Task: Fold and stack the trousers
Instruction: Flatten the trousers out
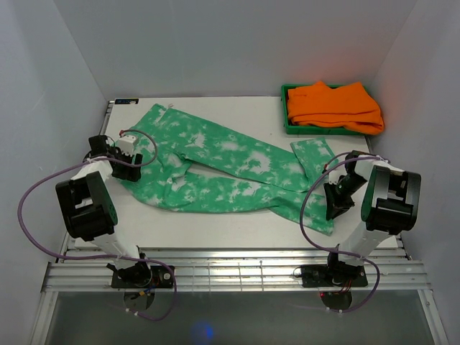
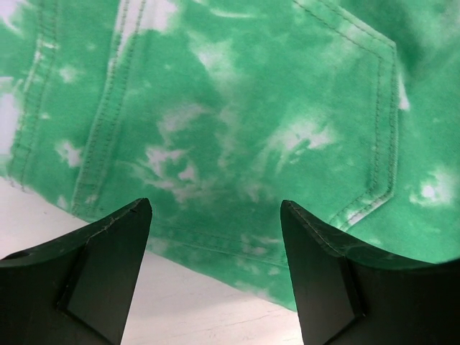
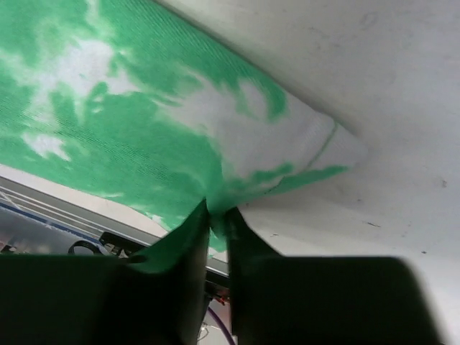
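Note:
The trousers (image 1: 215,162), green with white blotches, lie spread across the table, their wide end at the left and two legs reaching right. My left gripper (image 1: 133,152) hovers open at that left end. In the left wrist view its gripper (image 2: 215,215) frames a stitched edge of the trousers (image 2: 237,108) and bare table, with nothing between the fingers. My right gripper (image 1: 334,205) sits at the end of the near leg. The right wrist view shows this gripper (image 3: 219,212) shut on a pinch of the trousers (image 3: 108,129) near the hem corner.
A green bin (image 1: 285,108) at the back right holds folded orange garments (image 1: 334,104). White walls close in the table (image 1: 215,223) on three sides. A metal rail runs along the near edge, and purple cables loop beside both arms.

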`<state>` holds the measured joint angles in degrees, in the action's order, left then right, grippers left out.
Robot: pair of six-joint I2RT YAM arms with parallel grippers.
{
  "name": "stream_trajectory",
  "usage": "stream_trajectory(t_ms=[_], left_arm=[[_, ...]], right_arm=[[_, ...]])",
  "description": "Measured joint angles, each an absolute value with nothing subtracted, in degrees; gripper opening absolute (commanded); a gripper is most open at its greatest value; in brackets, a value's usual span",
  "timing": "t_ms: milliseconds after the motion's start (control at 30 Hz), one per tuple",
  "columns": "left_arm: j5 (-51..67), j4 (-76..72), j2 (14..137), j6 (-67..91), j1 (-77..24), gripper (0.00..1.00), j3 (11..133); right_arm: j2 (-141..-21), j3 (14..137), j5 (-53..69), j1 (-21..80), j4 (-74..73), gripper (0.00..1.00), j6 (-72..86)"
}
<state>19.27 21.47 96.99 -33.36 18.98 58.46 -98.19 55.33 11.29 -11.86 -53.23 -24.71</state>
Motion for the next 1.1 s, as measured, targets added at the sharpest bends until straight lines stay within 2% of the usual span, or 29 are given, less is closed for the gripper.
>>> stream_trajectory(t_ms=[33,200,400,600,700,733,767,867,1100], left_arm=[[19.2,21.1,97.0,-33.3,19.2,0.84,58.5],[19.3,20.4,97.0,-33.3,20.3,0.85,58.5],[19.3,23.9,99.0,-36.9,22.7,0.84,61.8],[18.8,26.2,105.7,-39.1,24.2,0.76,66.6],[18.7,27.2,106.8,-39.4,24.1,0.65,68.0],[18.7,27.5,107.1,-39.4,23.9,0.66,68.4],[19.0,27.6,107.3,-39.6,23.8,0.71,68.7],[20.3,27.8,107.2,-39.8,24.5,0.81,68.8],[26.9,36.4,106.6,-43.5,30.0,0.87,73.3]], right_arm=[[-98.4,55.1,11.3,-11.6,-53.1,0.08,-24.3],[-97.9,54.9,10.3,-11.3,-53.0,0.08,-24.5],[-94.4,57.4,5.3,-14.8,-50.4,0.08,-32.7],[-91.1,61.1,-0.1,-17.6,-48.8,0.08,-42.6],[-91.8,61.1,-0.7,-17.5,-48.7,0.08,-45.8],[-92.2,61.2,-0.8,-17.5,-48.7,0.08,-46.6],[-92.8,61.2,-0.9,-17.5,-48.7,0.08,-47.2],[-94.2,61.4,-1.2,-17.6,-48.4,0.08,-48.6],[-94.1,61.6,-1.8,-19.3,-48.2,0.08,-51.9]])
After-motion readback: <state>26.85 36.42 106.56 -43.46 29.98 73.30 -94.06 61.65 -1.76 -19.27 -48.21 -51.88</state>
